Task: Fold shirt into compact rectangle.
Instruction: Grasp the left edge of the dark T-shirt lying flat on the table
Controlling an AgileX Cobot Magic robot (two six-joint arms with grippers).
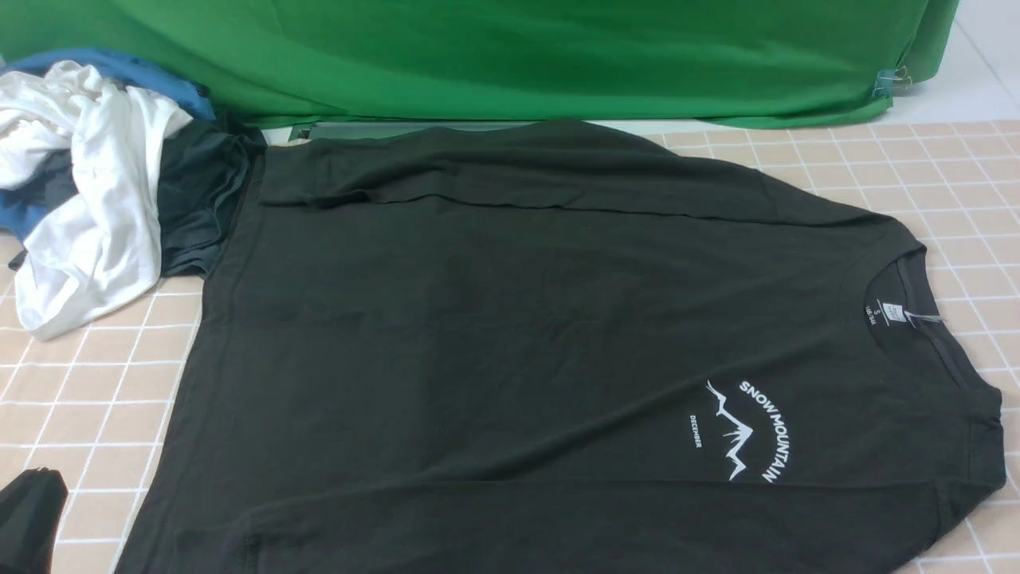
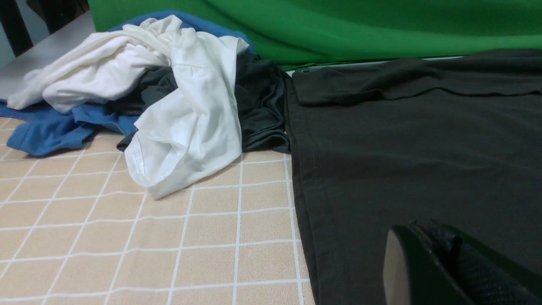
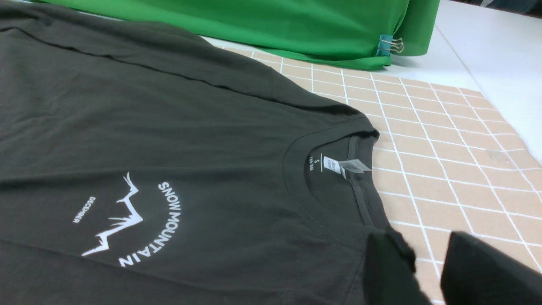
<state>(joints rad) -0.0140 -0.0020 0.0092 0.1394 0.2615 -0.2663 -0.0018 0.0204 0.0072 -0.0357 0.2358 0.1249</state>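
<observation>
The black-olive shirt (image 1: 510, 335) lies flat on the checked cloth, face up, collar to the right and hem to the left. Its white mountain print (image 1: 745, 430) and neck label (image 1: 896, 312) both show. The far sleeve is folded over along the back edge. My left gripper (image 2: 427, 232) is shut with nothing between its fingers, held well above the table, out to the left of the shirt's hem; in the front view the left gripper (image 1: 40, 488) shows at the lower left corner. My right gripper (image 3: 423, 250) is open and held well above the table, short of the collar of the shirt (image 3: 169, 127).
A heap of white, blue and dark grey clothes (image 1: 88, 207) sits at the far left, touching the shirt's hem corner. A green cloth (image 1: 510, 56) hangs along the back, held by a binder clip (image 3: 389, 44). The bare white table edge (image 3: 499, 63) runs on the right.
</observation>
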